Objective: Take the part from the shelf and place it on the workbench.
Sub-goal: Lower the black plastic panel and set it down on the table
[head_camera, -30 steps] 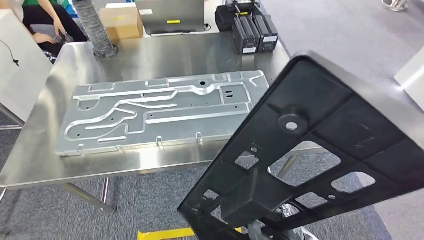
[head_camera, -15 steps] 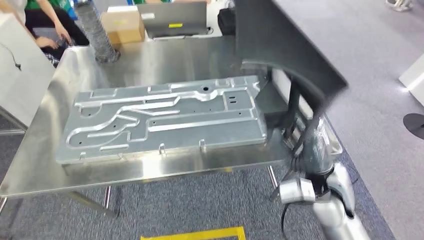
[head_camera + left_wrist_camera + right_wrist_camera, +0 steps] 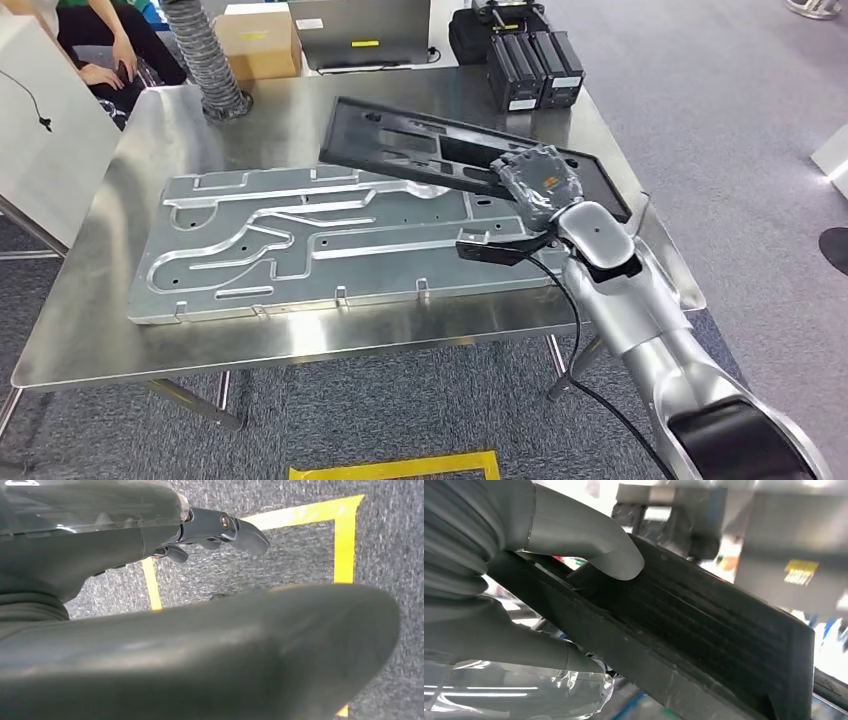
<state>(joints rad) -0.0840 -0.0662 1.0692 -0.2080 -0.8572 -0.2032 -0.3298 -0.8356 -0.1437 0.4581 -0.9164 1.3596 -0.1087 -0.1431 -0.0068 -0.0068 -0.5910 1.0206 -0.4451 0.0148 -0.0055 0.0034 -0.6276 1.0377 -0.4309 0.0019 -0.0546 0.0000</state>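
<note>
While the left robot hand [image 3: 220,530] hangs over grey carpet with its fingers loosely apart and nothing in them, the right robot hand [image 3: 540,182] grips the black part [image 3: 430,150] by its near edge, holding it tilted above the ribbed metal plate [image 3: 320,240] on the steel bench [image 3: 100,330].

silver arm [image 3: 640,300], black cable [image 3: 578,330]

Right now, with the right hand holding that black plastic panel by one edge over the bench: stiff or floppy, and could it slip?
Probably stiff: the black panel stays flat though the right hand grips only one end. Likely light for its size, being thin and full of cut-outs. Slip is possible: the thumb presses a ribbed but smooth-looking face, and the long overhang over the metal plate adds leverage.
</note>
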